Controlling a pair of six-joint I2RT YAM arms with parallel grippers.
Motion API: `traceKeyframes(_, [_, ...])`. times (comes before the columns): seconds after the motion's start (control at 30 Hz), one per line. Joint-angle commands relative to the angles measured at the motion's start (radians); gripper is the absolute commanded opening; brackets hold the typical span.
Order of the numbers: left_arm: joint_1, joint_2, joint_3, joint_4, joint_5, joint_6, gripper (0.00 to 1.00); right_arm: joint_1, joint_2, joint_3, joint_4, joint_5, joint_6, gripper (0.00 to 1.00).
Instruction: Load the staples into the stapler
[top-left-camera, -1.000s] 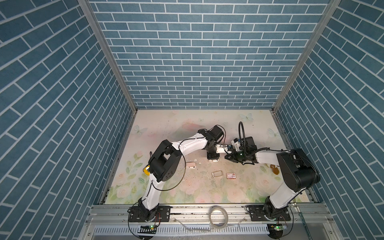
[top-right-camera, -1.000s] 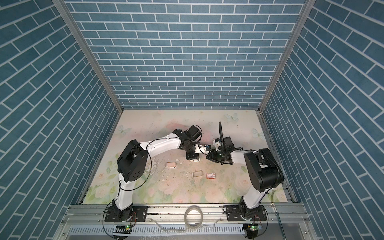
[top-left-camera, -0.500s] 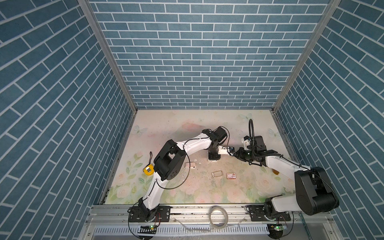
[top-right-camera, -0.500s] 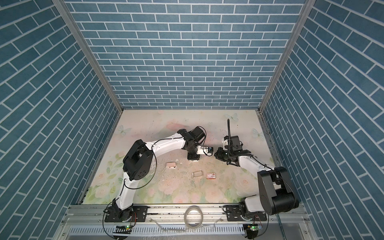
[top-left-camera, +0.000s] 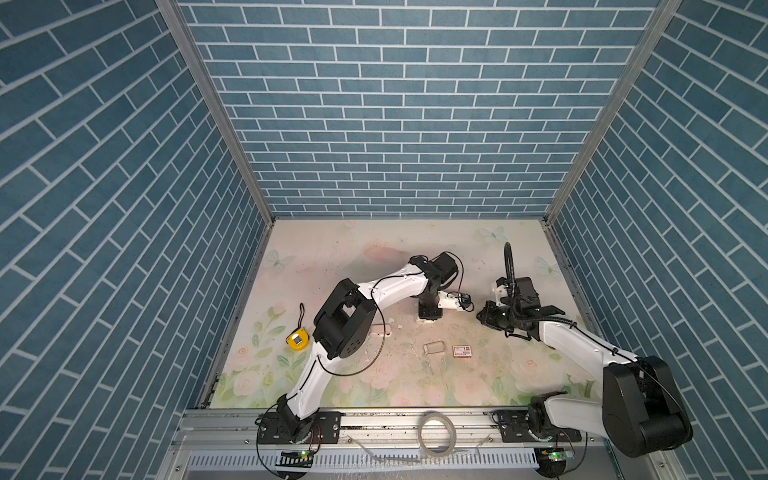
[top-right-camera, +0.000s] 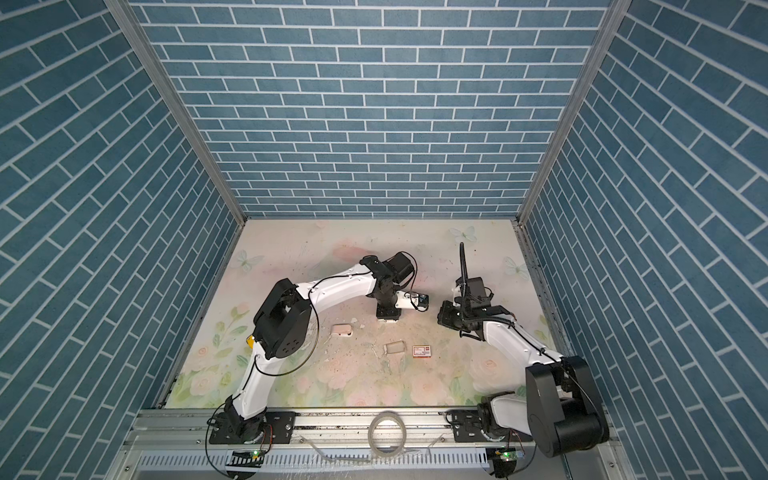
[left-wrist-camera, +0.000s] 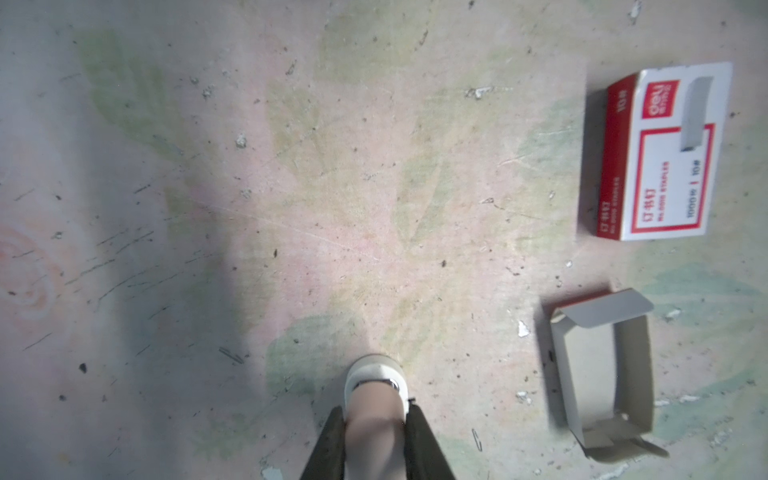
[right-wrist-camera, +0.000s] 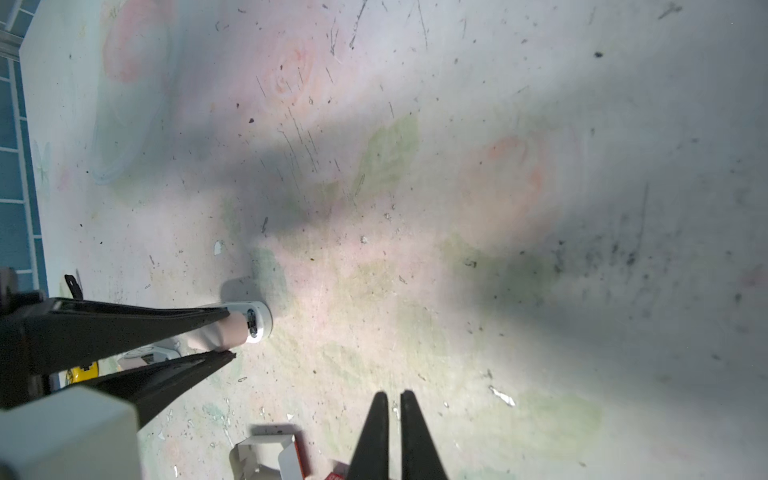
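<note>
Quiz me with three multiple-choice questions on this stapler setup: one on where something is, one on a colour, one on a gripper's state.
1. The red-and-white box lies: A) on the table beside the cardboard tray; B) inside that tray; C) in a drawer.
2. The tape measure is: A) blue; B) yellow; C) green.
3. The left gripper is: A) open; B) shut, empty; C) shut on the stapler.
Answers: A, it lies flat next to the tray; B, its case is yellow; C, both jaws clamp the stapler.
</note>
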Motion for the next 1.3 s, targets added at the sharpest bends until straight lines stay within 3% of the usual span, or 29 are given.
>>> traceKeyframes(0.0, [-0.017, 0.125, -0.054, -0.066, -0.034, 0.018, 0.01, -0.008, -0.029, -0.012, -0.047, 0.037, -0.026, 0.1])
traceKeyframes(1.27, [-0.058, 0.219, -0.05, -0.139, -0.065, 0.019, 0.0, -0.013, -0.1, -0.054, -0.082, 0.052, -0.026, 0.09])
